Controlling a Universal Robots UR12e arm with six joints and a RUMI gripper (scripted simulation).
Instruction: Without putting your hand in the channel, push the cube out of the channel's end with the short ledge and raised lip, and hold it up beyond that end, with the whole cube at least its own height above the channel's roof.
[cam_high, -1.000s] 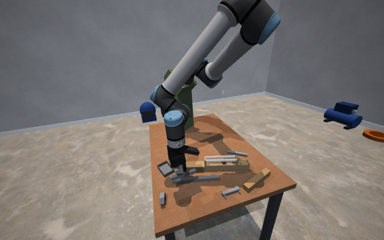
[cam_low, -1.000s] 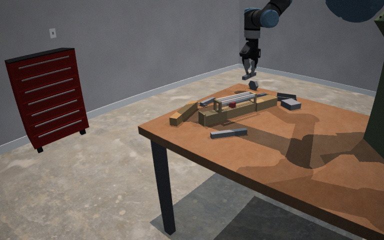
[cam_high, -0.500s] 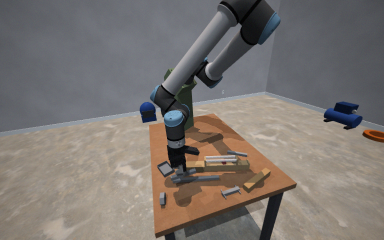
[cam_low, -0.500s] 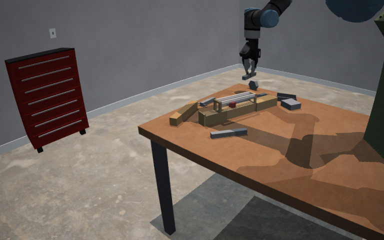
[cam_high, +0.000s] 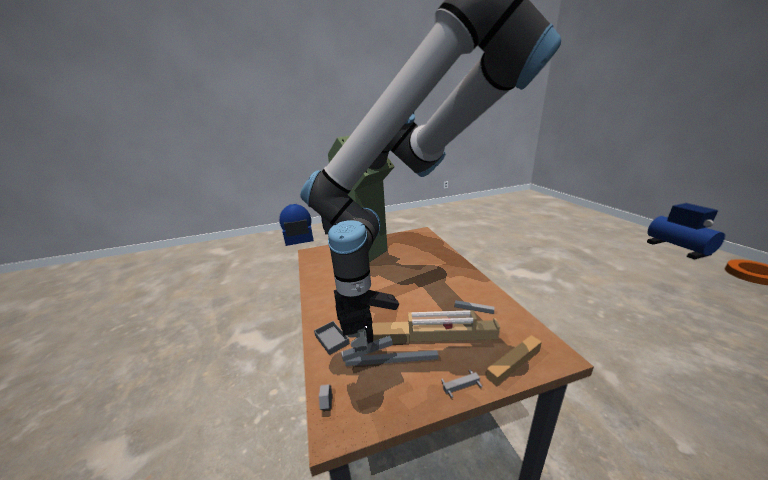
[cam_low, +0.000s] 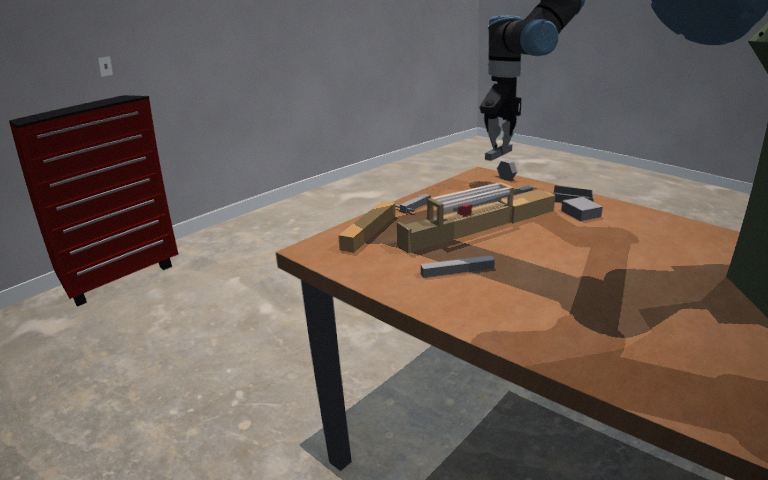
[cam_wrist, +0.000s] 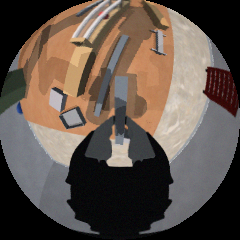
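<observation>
My gripper (cam_high: 365, 338) (cam_low: 500, 147) (cam_wrist: 119, 116) is shut on a short grey bar (cam_high: 382, 343) (cam_low: 492, 154) (cam_wrist: 121, 92), held level above the table beyond the channel's long-ledge end. The red cube (cam_high: 448, 325) (cam_low: 464, 210) is inside the tan channel (cam_high: 447, 335) (cam_low: 481, 226), under its roof of pale rods (cam_high: 441, 313) (cam_low: 470, 195), nearer the short-ledge end. The short ledge (cam_high: 484, 325) with its raised lip is at the right in the top view. The long ledge (cam_high: 390, 332) (cam_low: 532, 206) (cam_wrist: 75, 70) is at the other end. My gripper is clear of the channel.
A long grey bar (cam_high: 404, 356) (cam_wrist: 111, 75) lies beside the channel. A pegged bar (cam_high: 461, 383) (cam_low: 415, 202) (cam_wrist: 159, 42), a tan block (cam_high: 514, 360) (cam_low: 367, 228), another grey bar (cam_high: 474, 307) (cam_low: 457, 266), a shallow tray (cam_high: 331, 337) (cam_wrist: 73, 118) and a hexagonal block (cam_high: 325, 397) (cam_low: 507, 170) are around it.
</observation>
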